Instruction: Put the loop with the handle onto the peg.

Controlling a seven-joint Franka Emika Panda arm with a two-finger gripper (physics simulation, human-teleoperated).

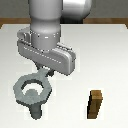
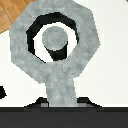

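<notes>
**Loop held over peg: alignment and lowering step**

- Hand (image 1: 44,73): clenched on the handle of the loop, judging by the handle running straight up into it in the exterior view; the fingertips themselves are not clearly shown. In the wrist view the handle leads down to the dark band of the hand at the frame edge.
- Loop with the handle (image 1: 31,89): flat grey faceted ring, held roughly level, at the exterior view's left. Wrist view (image 2: 52,42) shows its round hole.
- Peg (image 1: 36,109): upright grey cylinder beneath the ring; its lower part shows below the ring in the exterior view. Its top (image 2: 54,36) appears inside the hole in the wrist view, with a white gap around it, wider on one side.
- Wooden block (image 1: 95,104): brown, upright, well apart at the exterior view's right; not involved.
- Surface (image 1: 110,60): white.

Step in hand, by judgement: threading the ring over the peg. Whether the ring has already passed the peg top cannot be told.

Next move calls for: slight centring, straight descent, then release.
</notes>
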